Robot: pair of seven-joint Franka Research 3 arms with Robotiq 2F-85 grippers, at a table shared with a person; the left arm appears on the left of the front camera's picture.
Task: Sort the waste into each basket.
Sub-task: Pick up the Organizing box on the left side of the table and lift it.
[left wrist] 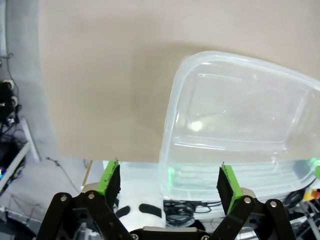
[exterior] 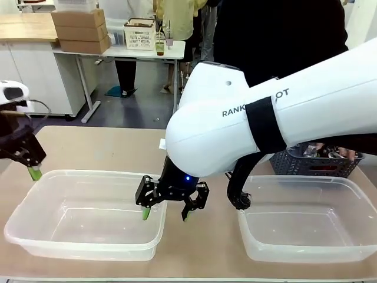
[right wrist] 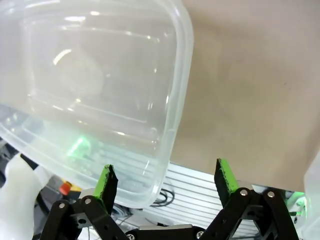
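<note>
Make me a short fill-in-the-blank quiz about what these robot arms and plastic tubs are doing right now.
1. The left tub and the right tub both look ____ inside.
2. The right gripper hangs at the rim of the ____ tub.
3. The left gripper and the right gripper both have their fingers ____, holding nothing.
4. The dark basket stands behind the ____ tub.
Missing words: empty; left; open; right.
</note>
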